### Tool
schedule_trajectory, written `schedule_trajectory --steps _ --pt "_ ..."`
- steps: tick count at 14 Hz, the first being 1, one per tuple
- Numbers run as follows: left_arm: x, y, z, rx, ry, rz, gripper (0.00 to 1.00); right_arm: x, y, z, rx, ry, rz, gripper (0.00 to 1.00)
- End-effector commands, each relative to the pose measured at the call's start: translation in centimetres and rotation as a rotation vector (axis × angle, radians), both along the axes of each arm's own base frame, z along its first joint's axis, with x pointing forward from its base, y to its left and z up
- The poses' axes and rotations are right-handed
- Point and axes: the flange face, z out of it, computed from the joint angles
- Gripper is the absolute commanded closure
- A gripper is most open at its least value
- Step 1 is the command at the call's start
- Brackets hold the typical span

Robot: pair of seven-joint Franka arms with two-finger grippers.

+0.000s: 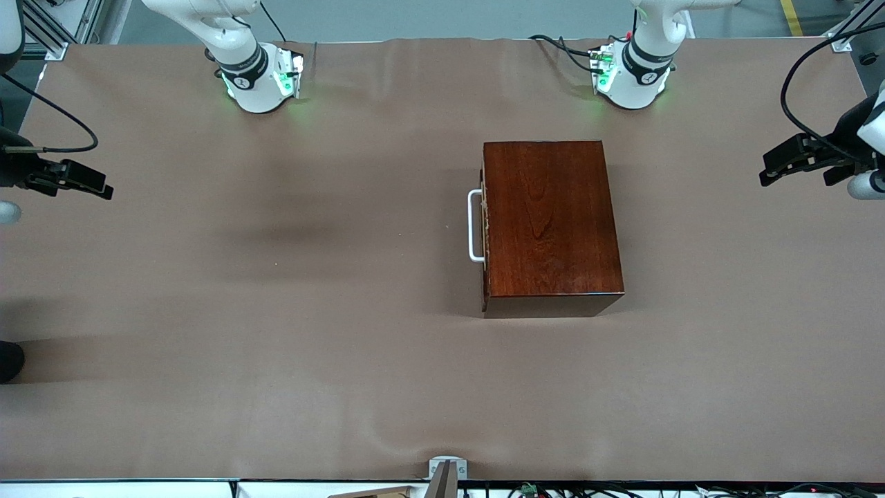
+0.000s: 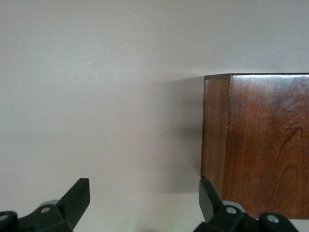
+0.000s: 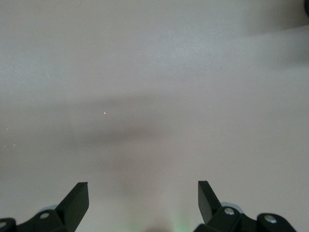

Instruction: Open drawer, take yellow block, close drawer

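the drawer (image 1: 485, 225) is fully closed inside the cabinet (image 1: 550, 218), a glossy dark reddish-brown wooden box that stands on the table (image 1: 276, 332) toward the left arm's end. only the pale front edge of the drawer shows, flush with the cabinet face. the white u-shaped handle (image 1: 474, 226) projects from that face and points toward the right arm's end of the table. the yellow block is not visible in any view (the closed cabinet hides its interior).

the left gripper (image 1: 805, 166) hangs in the air over the left arm's end of the table, well apart from the cabinet. its fingers (image 2: 72, 200) stand wide apart and hold nothing. the left wrist view shows one corner and the top of the cabinet (image 2: 260, 145) just past one fingertip, with no contact.

the right gripper (image 1: 76, 181) hangs over the right arm's end of the table, well apart from the cabinet and the handle. its fingers (image 3: 75, 200) are spread as wide as the left pair and hold nothing. the right wrist view shows only bare table covering (image 3: 154, 96) with soft shadows below the fingers.

both arm bases stand along the table edge farthest from the front camera, and both arms wait.
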Motion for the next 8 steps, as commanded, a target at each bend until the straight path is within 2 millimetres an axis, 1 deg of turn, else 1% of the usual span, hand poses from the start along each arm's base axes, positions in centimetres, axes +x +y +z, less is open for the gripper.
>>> schedule_trajectory --steps 1,3,5,6,8 --pt "-0.3 0.2 0.6 0.018 -0.008 -0.035 0.0 -0.2 0.1 0.0 -0.016 -0.001 -0.008 0.0" --pt "-0.1 0.5 1.3 0.01 -0.025 -0.031 0.0 -0.3 0.1 0.1 -0.015 0.001 -0.008 0.0" --pt "0.1 0.2 1.9 -0.006 -0.038 -0.018 0.0 -0.3 0.1 0.1 -0.015 0.001 -0.007 0.0" --pt "0.3 -0.5 1.7 -0.029 -0.034 -0.019 0.0 -0.3 0.1 0.1 -0.015 0.001 -0.008 0.0" --pt "1.5 -2.5 0.3 -0.044 -0.011 0.021 0.0 -0.3 0.1 0.1 -0.015 0.002 -0.007 0.0"
